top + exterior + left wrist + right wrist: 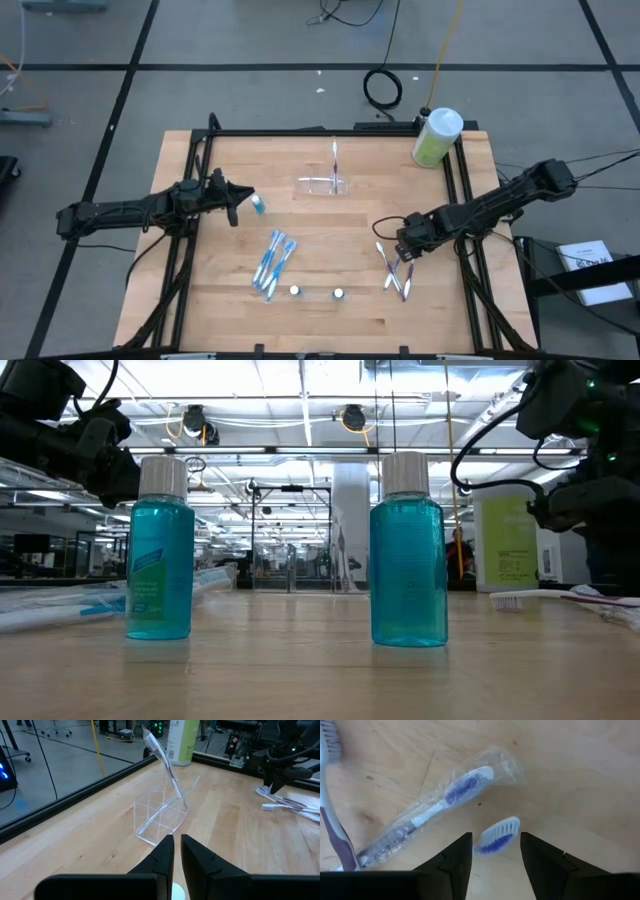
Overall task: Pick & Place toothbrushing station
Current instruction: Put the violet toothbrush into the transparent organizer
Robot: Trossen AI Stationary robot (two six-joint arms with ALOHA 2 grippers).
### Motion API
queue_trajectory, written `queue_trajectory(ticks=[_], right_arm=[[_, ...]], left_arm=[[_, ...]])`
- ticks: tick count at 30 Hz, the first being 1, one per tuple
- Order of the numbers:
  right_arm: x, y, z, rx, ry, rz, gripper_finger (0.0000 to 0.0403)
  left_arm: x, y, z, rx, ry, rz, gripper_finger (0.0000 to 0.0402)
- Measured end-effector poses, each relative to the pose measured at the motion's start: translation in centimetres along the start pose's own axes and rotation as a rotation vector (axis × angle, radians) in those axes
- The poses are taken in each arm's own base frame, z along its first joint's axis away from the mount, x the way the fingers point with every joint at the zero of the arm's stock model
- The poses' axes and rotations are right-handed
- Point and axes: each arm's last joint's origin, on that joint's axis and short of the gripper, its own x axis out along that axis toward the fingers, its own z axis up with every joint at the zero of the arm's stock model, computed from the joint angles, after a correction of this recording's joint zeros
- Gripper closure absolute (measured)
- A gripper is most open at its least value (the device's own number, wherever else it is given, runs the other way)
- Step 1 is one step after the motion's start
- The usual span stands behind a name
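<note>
One clear tray lies lengthwise left-to-right; left pincer nearly together, right pincer apart.

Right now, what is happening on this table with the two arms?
The right pincer hangs open just above a loose toothbrush in the pile at the table's right side, ready to grasp it. The left pincer waits near the left edge, holding nothing. The clear tray sits toward the back with one toothbrush already leaning in it.
</note>
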Motion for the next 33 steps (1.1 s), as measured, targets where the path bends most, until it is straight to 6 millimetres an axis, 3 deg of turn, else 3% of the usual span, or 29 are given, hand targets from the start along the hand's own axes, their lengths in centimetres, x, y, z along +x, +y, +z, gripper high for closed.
queue_trajectory(ticks=[33], right_arm=[[0.66,-0.04,0.33,-0.021,-0.083,-0.071,0.0348]], left_arm=[[0.00,0.00,0.00,0.000,0.000,0.000,0.0364]])
